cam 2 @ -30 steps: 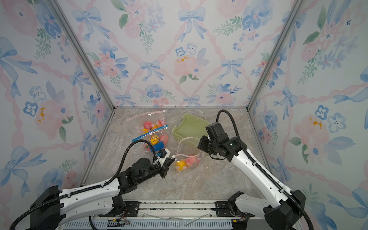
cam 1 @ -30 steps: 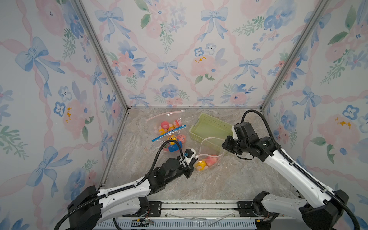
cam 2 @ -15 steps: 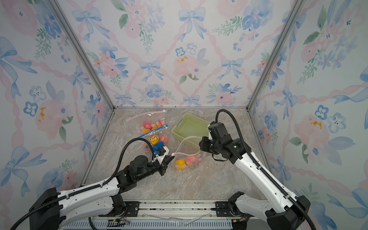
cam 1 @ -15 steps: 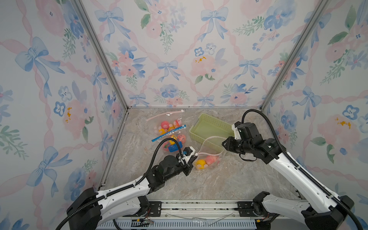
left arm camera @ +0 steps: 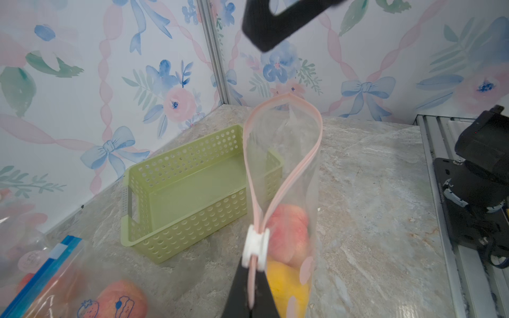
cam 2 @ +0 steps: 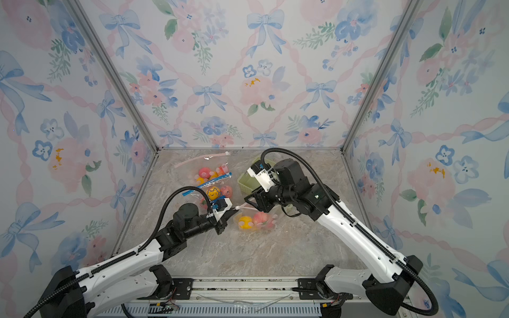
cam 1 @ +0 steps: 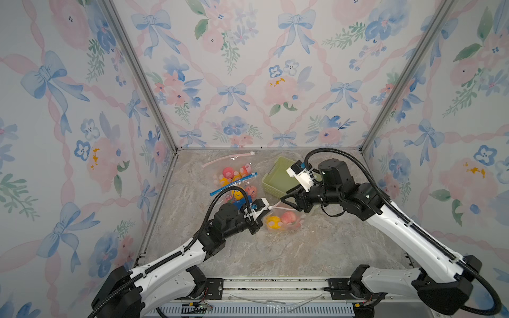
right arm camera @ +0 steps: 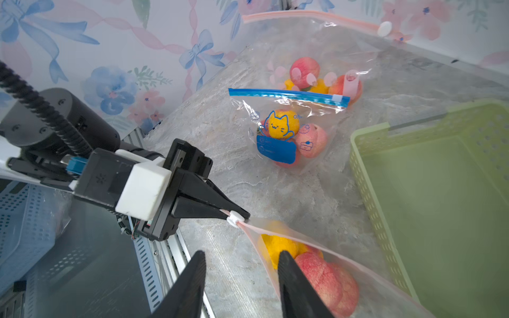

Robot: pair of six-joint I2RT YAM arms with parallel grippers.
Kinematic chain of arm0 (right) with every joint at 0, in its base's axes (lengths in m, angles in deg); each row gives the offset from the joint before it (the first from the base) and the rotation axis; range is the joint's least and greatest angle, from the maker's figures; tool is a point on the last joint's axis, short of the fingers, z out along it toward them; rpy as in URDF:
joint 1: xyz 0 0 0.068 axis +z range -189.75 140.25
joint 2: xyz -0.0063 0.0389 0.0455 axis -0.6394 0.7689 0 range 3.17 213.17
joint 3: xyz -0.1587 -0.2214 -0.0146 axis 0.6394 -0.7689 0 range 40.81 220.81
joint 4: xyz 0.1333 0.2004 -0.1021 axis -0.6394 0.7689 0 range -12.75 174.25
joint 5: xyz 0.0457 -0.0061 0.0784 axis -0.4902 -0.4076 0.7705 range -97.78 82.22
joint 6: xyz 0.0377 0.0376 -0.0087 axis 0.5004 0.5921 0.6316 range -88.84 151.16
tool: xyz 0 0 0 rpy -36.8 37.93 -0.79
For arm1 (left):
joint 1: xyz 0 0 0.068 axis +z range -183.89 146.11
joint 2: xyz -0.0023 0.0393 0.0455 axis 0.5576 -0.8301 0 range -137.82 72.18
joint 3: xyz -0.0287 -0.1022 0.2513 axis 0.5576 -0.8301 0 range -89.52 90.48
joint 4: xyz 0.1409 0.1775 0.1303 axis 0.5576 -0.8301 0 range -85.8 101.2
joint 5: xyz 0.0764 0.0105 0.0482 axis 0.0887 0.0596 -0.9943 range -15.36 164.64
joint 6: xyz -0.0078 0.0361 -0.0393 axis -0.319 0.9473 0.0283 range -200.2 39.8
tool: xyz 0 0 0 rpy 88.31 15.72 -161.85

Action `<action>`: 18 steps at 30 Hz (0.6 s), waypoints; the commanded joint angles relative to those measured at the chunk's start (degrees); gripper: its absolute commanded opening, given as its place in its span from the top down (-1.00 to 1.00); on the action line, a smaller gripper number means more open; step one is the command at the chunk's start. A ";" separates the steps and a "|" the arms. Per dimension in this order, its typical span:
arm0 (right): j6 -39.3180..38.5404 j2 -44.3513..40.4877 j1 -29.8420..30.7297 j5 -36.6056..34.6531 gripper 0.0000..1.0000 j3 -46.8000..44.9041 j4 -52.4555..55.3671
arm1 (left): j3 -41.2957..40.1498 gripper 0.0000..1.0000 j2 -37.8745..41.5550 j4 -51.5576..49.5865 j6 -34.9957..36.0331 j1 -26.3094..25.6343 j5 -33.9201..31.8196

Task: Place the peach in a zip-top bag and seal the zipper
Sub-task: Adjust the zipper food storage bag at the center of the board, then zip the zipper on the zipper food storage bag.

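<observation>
Pinching zip-top bag (left arm camera: 283, 143) beside slider (left arm camera: 254, 245) — left end effector (right arm camera: 238, 216); right end effector (right arm camera: 242, 254) spread, peach (left arm camera: 289, 228) inside.

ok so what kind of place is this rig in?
Likely a staged data-collection booth, not a home: bow-print floral wallpaper panels in aluminium framing, marble-look tabletop, clear pink-zippered bag of fruit.

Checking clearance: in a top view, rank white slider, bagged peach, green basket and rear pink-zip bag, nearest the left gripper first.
1. white slider, at the left gripper's tips.
2. peach, just beside.
3. green basket, farther back.
4. rear pink-zip bag, at back wall.
</observation>
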 commanded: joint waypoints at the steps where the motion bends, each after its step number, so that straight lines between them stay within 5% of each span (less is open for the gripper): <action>1: -10.35 2.87 2.56 4.09 0.09 3.65 2.01 | 3.07 1.00 -0.85 -2.08 3.45 1.18 5.10; 18: -19.25 7.54 4.10 2.14 0.20 2.31 4.12 | 5.39 1.00 -2.59 -5.29 3.45 3.16 8.85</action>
